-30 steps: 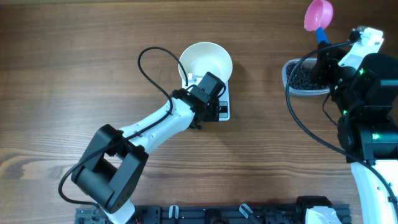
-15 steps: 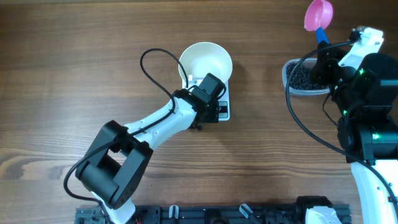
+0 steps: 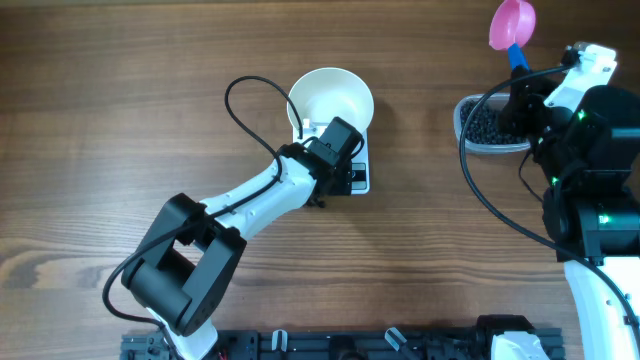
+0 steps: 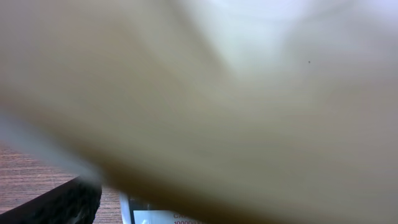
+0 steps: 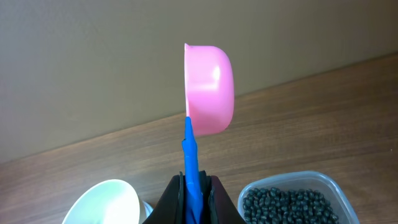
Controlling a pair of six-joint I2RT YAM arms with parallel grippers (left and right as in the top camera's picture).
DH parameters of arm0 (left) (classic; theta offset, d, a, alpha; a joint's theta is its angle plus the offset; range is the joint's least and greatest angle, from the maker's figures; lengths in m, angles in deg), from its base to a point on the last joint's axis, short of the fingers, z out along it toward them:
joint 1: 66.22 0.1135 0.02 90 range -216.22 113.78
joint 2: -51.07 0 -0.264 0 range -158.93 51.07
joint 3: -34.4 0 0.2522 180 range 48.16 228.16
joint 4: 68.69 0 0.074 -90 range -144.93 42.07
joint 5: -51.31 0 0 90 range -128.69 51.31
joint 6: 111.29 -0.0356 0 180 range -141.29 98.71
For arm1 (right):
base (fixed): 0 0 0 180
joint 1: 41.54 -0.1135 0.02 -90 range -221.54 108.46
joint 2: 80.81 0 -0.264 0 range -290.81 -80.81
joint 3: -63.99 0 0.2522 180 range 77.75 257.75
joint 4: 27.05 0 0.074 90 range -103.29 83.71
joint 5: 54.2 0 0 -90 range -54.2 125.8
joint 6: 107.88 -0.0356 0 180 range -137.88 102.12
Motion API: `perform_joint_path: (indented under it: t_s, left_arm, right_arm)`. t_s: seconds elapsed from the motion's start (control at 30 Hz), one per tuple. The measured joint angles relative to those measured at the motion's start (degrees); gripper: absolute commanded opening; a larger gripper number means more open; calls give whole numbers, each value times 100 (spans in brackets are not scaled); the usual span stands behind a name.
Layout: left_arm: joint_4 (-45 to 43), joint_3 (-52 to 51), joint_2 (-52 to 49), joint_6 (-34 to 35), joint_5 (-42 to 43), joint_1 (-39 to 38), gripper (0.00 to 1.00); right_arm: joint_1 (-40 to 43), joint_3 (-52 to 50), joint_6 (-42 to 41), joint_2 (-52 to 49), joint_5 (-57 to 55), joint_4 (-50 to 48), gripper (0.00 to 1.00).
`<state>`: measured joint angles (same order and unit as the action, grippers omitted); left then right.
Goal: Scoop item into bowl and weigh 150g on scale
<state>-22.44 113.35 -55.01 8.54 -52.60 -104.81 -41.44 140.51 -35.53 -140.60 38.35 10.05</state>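
overhead | l jaws spread at bowl [image 3: 331, 98] on scale [image 3: 358, 176] | r jaws pinch handle of pink scoop [image 3: 512, 25]

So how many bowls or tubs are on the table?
2. A white bowl sits on the scale near the middle; a clear tub of black beans stands at the right, partly hidden by the right arm.
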Motion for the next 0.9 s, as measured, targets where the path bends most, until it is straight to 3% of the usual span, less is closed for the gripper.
perform_joint_path:
  t_s: [0.9]
  left_arm:
    - [-125, 0, -63, 0, 44, 0, 100]
  right_arm:
    - [0, 0, 0, 0, 0, 0, 4]
